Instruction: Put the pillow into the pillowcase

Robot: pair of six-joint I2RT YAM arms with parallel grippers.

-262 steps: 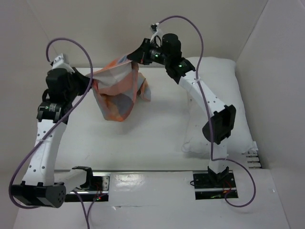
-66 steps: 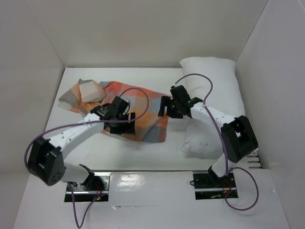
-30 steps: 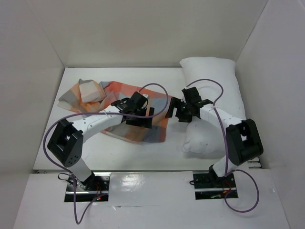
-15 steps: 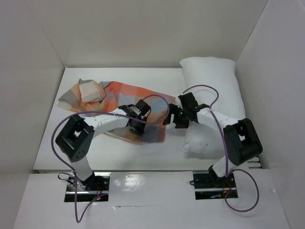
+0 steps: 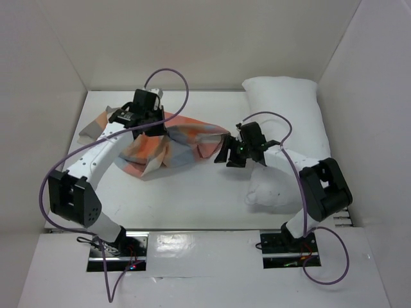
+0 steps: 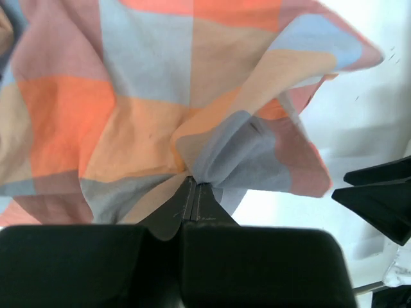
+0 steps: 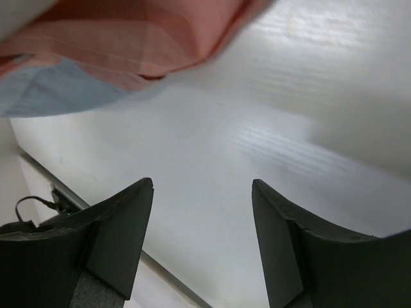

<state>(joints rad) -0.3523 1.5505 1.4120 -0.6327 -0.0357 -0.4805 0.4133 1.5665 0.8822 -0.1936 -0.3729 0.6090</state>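
Note:
The checked pillowcase [image 5: 183, 144] hangs bunched over the table's middle left, lifted at one fold. My left gripper [image 5: 149, 126] is shut on that fold; the left wrist view shows the gripper [image 6: 192, 185] pinching grey-blue cloth [image 6: 148, 109]. The white pillow [image 5: 286, 102] lies along the right wall. My right gripper [image 5: 228, 159] sits low between the pillowcase's right tip and the pillow. In the right wrist view this gripper [image 7: 202, 187] is open with only bare table between its fingers. The pillowcase's corner [image 7: 115, 51] hangs above and left of them.
White walls [image 5: 58, 77] close in the table on the left, back and right. Purple cables loop above both arms [image 5: 167, 74]. The right gripper's dark fingertips [image 6: 379, 192] show at the right edge of the left wrist view.
My left gripper closed on the pillowcase and rose back and to the left, pulling the cloth up off the table. The right gripper stayed near the cloth's right edge, its jaws now part open.

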